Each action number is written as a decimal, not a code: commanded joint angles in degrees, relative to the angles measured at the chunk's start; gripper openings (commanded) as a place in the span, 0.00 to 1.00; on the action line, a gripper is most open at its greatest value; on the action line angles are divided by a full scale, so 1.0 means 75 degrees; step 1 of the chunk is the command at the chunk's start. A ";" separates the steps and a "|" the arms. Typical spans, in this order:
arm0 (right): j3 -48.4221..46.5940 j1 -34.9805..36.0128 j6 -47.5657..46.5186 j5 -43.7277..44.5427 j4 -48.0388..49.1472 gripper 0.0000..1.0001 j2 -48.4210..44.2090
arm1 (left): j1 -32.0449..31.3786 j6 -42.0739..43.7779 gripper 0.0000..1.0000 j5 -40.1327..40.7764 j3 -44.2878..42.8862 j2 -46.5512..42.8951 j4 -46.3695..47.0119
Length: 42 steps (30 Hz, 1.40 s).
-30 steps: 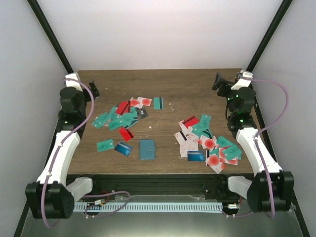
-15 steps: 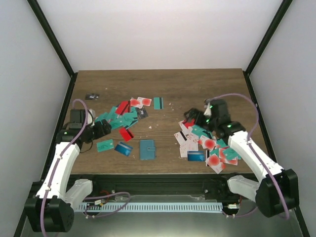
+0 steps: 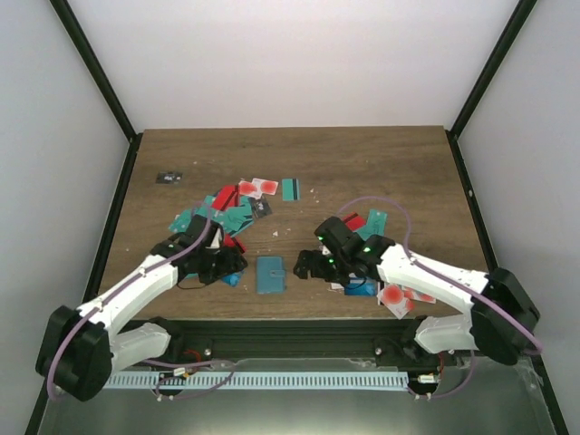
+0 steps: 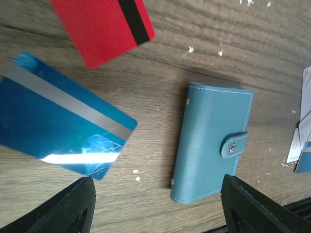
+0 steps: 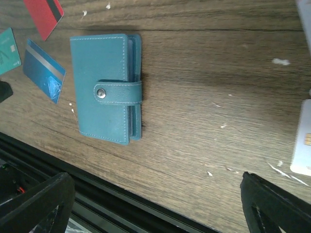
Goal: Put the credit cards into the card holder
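Flanking the card holder [image 3: 270, 274], which lies snapped shut near the worktop's [image 3: 362, 163] front edge, the left end effector [image 3: 232, 264] and right end effector [image 3: 303, 268] stand spread and empty. Risk: converging, they may collide or push it off.

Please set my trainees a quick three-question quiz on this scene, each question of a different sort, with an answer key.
1. True or false: the card holder is closed.
2. Multiple choice: what do the left gripper and the right gripper hold? A) one card each B) nothing C) the card holder, together
3. Short answer: what colour is the striped card at the top of the left wrist view?

Key: 1 true; 2 B; 3 red.
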State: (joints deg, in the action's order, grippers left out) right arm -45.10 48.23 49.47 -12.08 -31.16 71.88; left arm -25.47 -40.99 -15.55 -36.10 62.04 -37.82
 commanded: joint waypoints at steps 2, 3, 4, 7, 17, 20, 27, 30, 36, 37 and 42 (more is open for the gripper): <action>-0.0758 0.0425 0.0242 0.0337 -0.0363 0.93 0.0795 | -0.0596 -0.0408 0.69 -0.0192 0.0200 0.0765 0.1387; -0.0795 0.0430 0.0231 0.0253 -0.0311 0.92 0.0931 | -0.0678 -0.0397 0.67 -0.0244 0.0218 0.0939 0.1564; -0.0849 0.0437 0.0225 0.0200 -0.0280 0.91 0.1081 | -0.0751 -0.0368 0.65 -0.0285 0.0225 0.1137 0.1724; -0.1029 0.0448 0.0147 0.0144 -0.0256 0.87 0.1443 | -0.0932 -0.0260 0.58 -0.0386 0.0220 0.1684 0.2070; -0.1112 0.0449 -0.0100 -0.0238 0.0213 0.78 0.2018 | -0.1147 -0.0148 0.31 -0.0502 0.0284 0.3065 0.3046; -0.1170 0.0449 -0.0186 -0.0258 0.0255 0.78 0.2103 | -0.1150 -0.0151 0.16 -0.0756 0.0307 0.3369 0.3455; -0.1519 0.0443 -0.0425 0.0022 -0.0154 0.77 0.2145 | -0.1162 -0.0300 0.04 -0.0869 0.0360 0.2827 0.3692; -0.1513 0.0431 -0.0526 0.0242 -0.0235 0.77 0.1892 | -0.1162 -0.0313 0.04 -0.0990 0.0361 0.2448 0.3690; -0.1416 0.0402 -0.0655 0.0658 -0.0429 0.77 0.1200 | -0.1162 -0.0280 0.04 -0.1066 0.0208 0.1852 0.3304; -0.1375 0.0402 -0.0655 0.0693 -0.0467 0.77 0.1075 | -0.1162 -0.0262 0.04 -0.1076 0.0180 0.1774 0.3228; -0.1025 0.0402 -0.0621 0.0753 -0.0563 0.79 0.0297 | -0.1162 -0.0218 0.04 -0.1158 0.0067 0.1460 0.2835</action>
State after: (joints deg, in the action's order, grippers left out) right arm -54.19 51.13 45.43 -8.43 -33.52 78.59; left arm -34.04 -43.22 -22.87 -33.78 75.09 -13.72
